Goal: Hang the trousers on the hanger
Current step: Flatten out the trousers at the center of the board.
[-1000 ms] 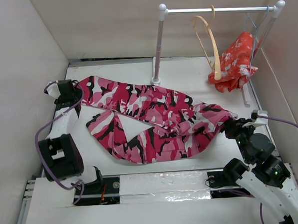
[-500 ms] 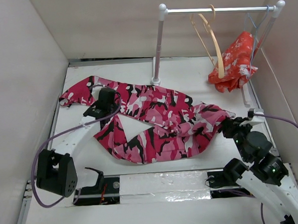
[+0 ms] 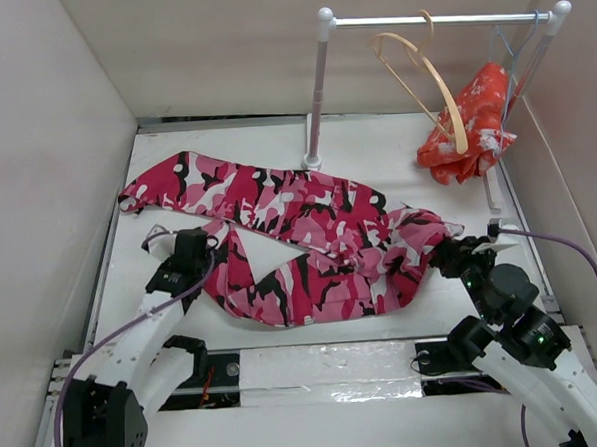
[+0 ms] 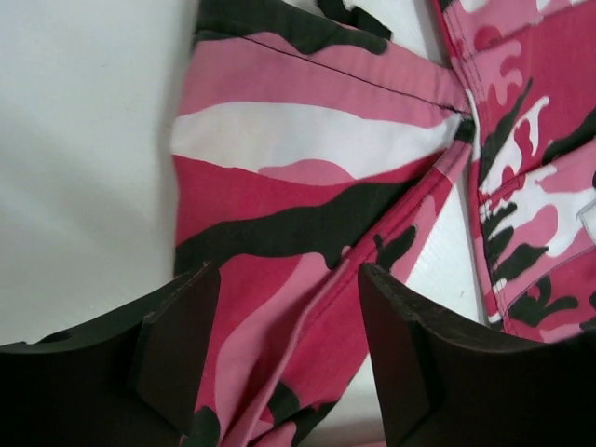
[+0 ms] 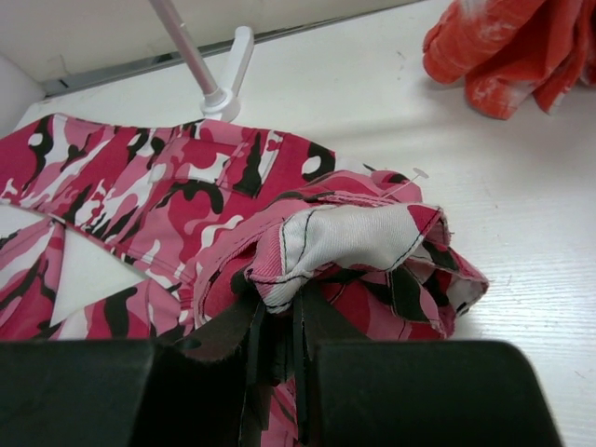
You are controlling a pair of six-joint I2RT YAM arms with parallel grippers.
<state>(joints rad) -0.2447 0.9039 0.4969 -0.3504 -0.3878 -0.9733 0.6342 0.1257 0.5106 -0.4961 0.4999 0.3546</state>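
Pulled back from the far-left wall (image 3: 54, 146), our left gripper (image 3: 188, 247) hangs open, empty, over the trousers (image 3: 299, 223), stretched far-left to near-right. Our right gripper (image 3: 448, 256) pinches their right end; bare table (image 3: 374, 144) lies beneath the hanger (image 3: 437, 81).

Trousers (image 3: 309, 228) lie spread across the middle of the table (image 3: 385, 154), one leg running to the far left, the other doubling back toward the near edge. Behind them, at the back right, stands a clothes rail (image 3: 438, 19). The wooden hanger (image 3: 456, 125) hangs from its bar, with a bundled cloth (image 3: 478, 114) just to its right. The left gripper (image 3: 183, 258) sits over the near leg's left end. The right gripper (image 3: 449, 258) is at the bunched waist on the right.
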